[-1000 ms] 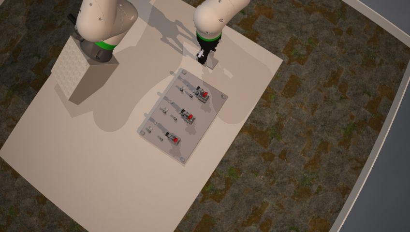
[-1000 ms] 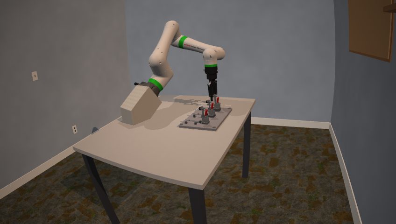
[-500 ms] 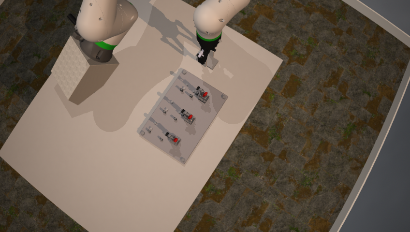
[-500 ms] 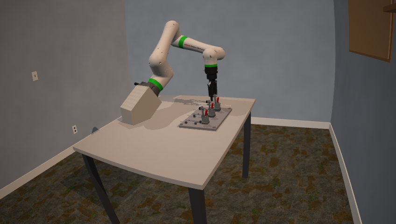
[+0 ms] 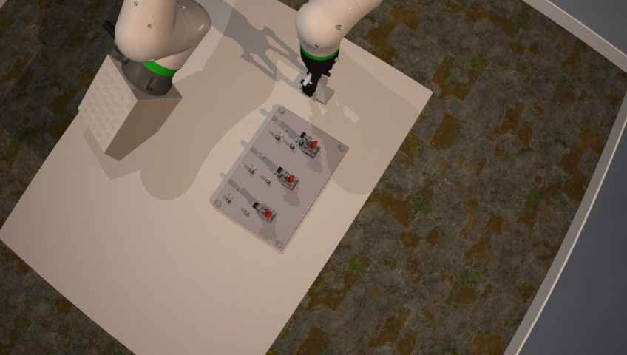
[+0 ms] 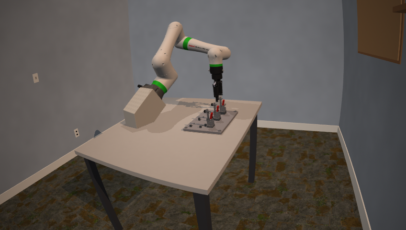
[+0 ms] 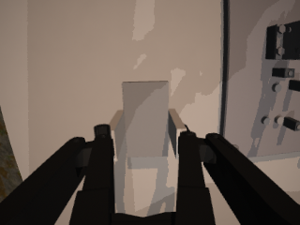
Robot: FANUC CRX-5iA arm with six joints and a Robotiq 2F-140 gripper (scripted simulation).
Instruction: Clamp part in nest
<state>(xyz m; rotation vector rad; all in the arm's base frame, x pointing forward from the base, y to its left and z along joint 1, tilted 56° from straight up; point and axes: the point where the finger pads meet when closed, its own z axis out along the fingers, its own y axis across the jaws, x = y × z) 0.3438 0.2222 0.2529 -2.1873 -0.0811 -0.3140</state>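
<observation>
The part (image 5: 323, 95), a flat grey rectangular block, is held just above the table, beyond the far end of the fixture plate (image 5: 276, 173). My gripper (image 5: 310, 90) points straight down over it. In the wrist view the gripper (image 7: 145, 137) has its two black fingers shut on the long sides of the part (image 7: 145, 118). The part no longer touches the table. The plate carries three nests in a row, each with a red-handled clamp (image 5: 315, 149) (image 5: 290, 177) (image 5: 271, 216). In the exterior view the gripper (image 6: 217, 98) hangs behind the fixture (image 6: 214, 120), where the red handles stand upright.
The robot's base block (image 5: 118, 109) stands at the table's back left. The table's far edge runs close behind the part. The corner of the fixture plate (image 7: 259, 69) lies right of the gripper in the wrist view.
</observation>
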